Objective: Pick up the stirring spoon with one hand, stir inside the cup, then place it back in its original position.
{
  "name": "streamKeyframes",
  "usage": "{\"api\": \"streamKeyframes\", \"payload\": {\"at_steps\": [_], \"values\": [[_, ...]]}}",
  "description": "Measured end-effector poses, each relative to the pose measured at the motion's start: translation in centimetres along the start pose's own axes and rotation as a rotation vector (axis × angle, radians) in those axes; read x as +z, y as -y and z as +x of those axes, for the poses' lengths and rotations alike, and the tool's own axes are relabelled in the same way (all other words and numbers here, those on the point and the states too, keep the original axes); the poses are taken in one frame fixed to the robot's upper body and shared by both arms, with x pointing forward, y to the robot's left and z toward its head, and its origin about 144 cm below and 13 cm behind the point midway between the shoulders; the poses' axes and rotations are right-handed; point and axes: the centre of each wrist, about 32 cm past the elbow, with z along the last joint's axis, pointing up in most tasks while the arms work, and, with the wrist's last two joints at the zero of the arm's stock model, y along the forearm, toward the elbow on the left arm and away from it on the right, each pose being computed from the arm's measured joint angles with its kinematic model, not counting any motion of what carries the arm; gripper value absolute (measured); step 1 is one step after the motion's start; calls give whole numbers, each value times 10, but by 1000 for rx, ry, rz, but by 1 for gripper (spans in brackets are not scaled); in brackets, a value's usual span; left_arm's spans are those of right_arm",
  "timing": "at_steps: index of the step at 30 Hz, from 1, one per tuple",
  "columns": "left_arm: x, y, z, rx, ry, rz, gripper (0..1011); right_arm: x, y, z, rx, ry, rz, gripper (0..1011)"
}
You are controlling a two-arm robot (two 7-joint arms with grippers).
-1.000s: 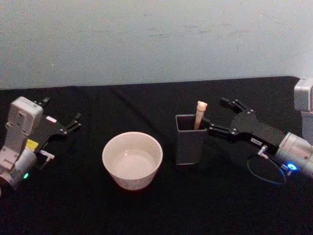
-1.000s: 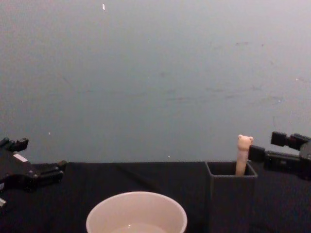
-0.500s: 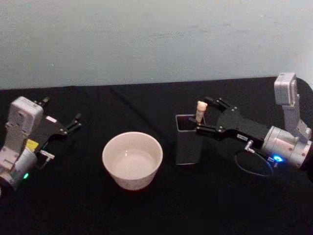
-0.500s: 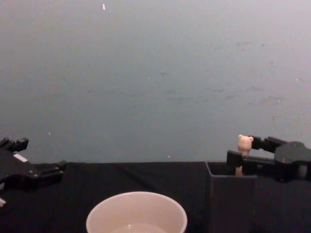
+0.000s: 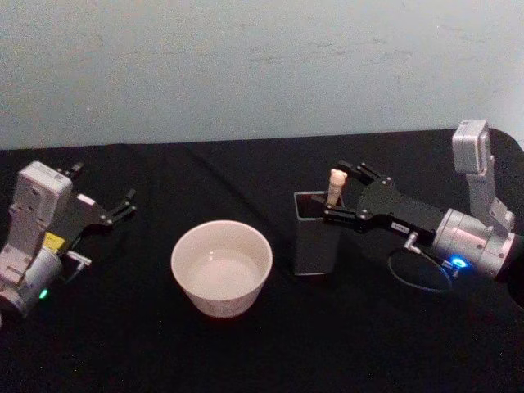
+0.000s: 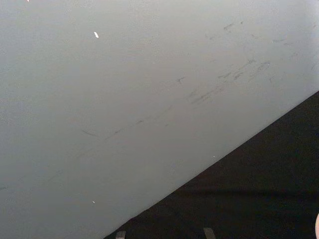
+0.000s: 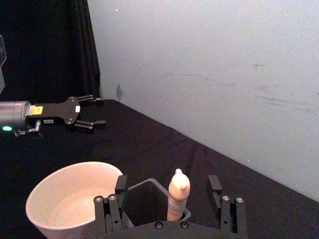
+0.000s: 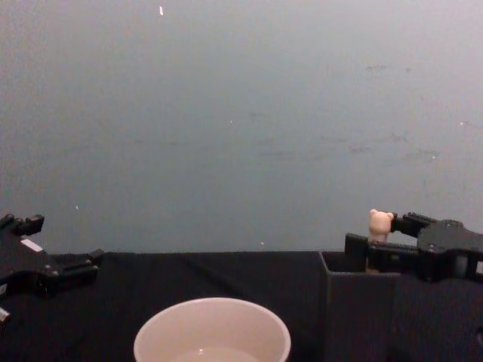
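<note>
Since 1 second ago my right end effector (image 5: pixel 337 191) has slid in from the right side of the surface (image 5: pixel 246 352) and now brackets the top of the stirring spoon (image 5: pixel 335 182). Its 2 fingers stand wide apart, 1 on each side of the peach handle, touching nothing and holding nothing. The wrist view shows clear gaps on both sides, with the handle a little closer to 1 finger than the other.

The spoon stands nearly upright in the dark square holder (image 5: pixel 315 246), leaning against its far right corner, with the bear head poking above the rim. The cup (image 5: pixel 221 266) sits just beside the holder on its left, apart from it, with what looks like a little liquid in it. My left end effector (image 5: pixel 102 187) is parked at the far left, fingers spread, empty.

My worry is the closing move. Because the handle is off-centre, 1 finger will meet it first and could tip the spoon across the holder — a skewed or slipping grip on that smooth, tapered handle. My lower finger also hangs close over the holder's rim; dropping any further might catch the thin wall and drag or topple the holder toward the cup.
</note>
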Motion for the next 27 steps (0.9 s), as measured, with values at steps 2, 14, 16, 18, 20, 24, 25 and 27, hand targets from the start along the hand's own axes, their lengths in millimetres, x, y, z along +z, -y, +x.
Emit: {"api": "streamKeyframes", "payload": {"at_steps": [2,14,16,18,20,24,25,27], "values": [[0,0,0,0,0,0,1001,0,0,0,-1,-1,0,1000],[0,0,0,0,0,0,1001,0,-3,0,-3,-1,-1,1000],[0,0,0,0,0,0,1001,0,-3,1,-3,-1,-1,1000],[0,0,0,0,0,0,1001,0,-3,1,-3,-1,-1,1000],[0,0,0,0,0,0,1001,0,-3,1,-3,-1,-1,997],[0,0,0,0,0,0,1001,0,-3,1,-3,-2,-1,927],[0,0,0,0,0,0,1001,0,-3,1,-3,-2,-1,913],[0,0,0,0,0,0,1001,0,-3,1,-3,-2,-1,850]]}}
